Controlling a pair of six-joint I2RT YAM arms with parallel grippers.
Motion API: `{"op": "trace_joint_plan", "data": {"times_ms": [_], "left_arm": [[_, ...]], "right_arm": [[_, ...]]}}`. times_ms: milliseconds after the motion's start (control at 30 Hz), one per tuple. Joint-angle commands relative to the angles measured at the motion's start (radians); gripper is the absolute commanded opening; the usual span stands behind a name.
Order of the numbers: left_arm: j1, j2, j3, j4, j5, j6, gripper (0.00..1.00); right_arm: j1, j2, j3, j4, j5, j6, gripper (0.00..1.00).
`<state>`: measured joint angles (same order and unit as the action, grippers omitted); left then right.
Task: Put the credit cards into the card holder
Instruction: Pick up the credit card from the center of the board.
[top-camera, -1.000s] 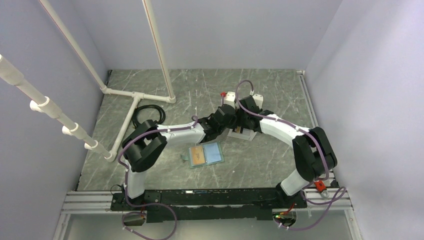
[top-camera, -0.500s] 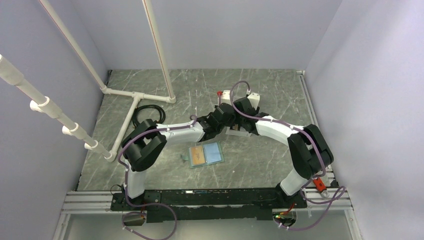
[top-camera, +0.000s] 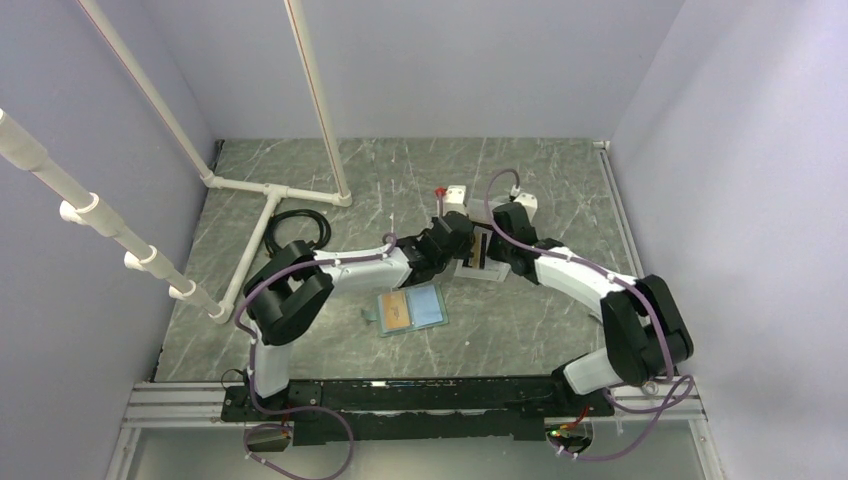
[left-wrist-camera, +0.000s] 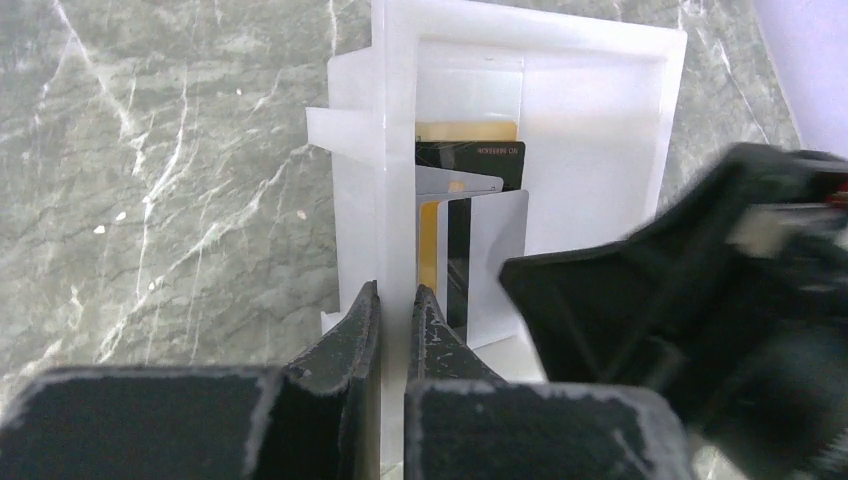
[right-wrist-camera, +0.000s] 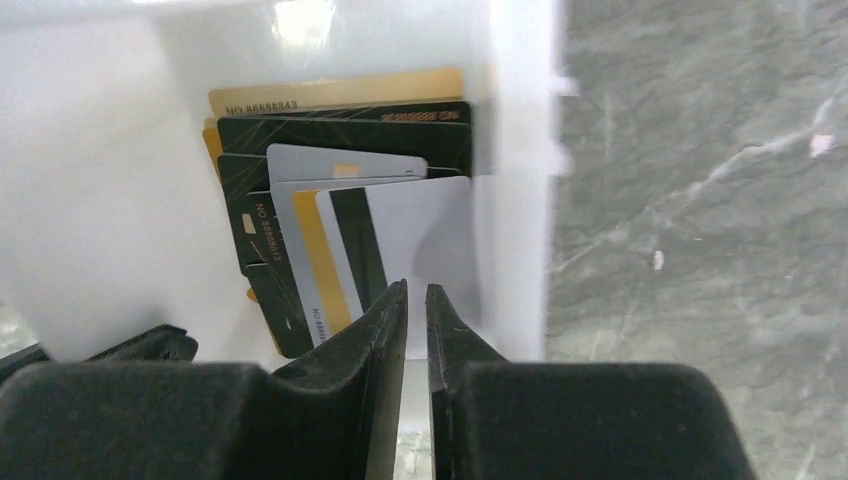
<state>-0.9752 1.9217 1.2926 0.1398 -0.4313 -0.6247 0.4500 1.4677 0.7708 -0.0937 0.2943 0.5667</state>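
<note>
Blue-lined wallet (top-camera: 425, 308) lies open on the counter (top-camera: 520, 320), an orange card (top-camera: 398, 312) on its left half. Beyond, the left jaws pinch the white bin's (left-wrist-camera: 590, 120) side wall. Cards (right-wrist-camera: 340, 140) lie flat inside; the right jaws, nearly closed, are over a pale card's (right-wrist-camera: 420, 235) face; whether they grip it I cannot tell.
</note>
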Motion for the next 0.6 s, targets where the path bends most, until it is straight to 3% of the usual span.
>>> {"op": "trace_joint_plan", "data": {"times_ms": [0,233,433,500,567], "left_arm": [[0.026,-0.044,0.059,-0.084,0.008,-0.120,0.00],[0.060,0.035,0.174,-0.359,0.072,-0.445,0.00],[0.066,0.092,0.213,-0.385,0.149,-0.510,0.00],[0.090,0.094,0.166,-0.309,0.224,-0.524,0.00],[0.118,0.064,0.021,-0.036,0.330,-0.516,0.00]], "right_arm": [[-0.030,-0.099,0.006,-0.013,-0.094,-0.070,0.15],[-0.095,-0.118,0.078,-0.144,-0.301,-0.118,0.35],[-0.133,-0.089,0.100,-0.217,-0.376,-0.144,0.39],[-0.154,-0.101,0.099,-0.227,-0.419,-0.148,0.39],[-0.169,-0.123,0.109,-0.244,-0.462,-0.151,0.39]]}}
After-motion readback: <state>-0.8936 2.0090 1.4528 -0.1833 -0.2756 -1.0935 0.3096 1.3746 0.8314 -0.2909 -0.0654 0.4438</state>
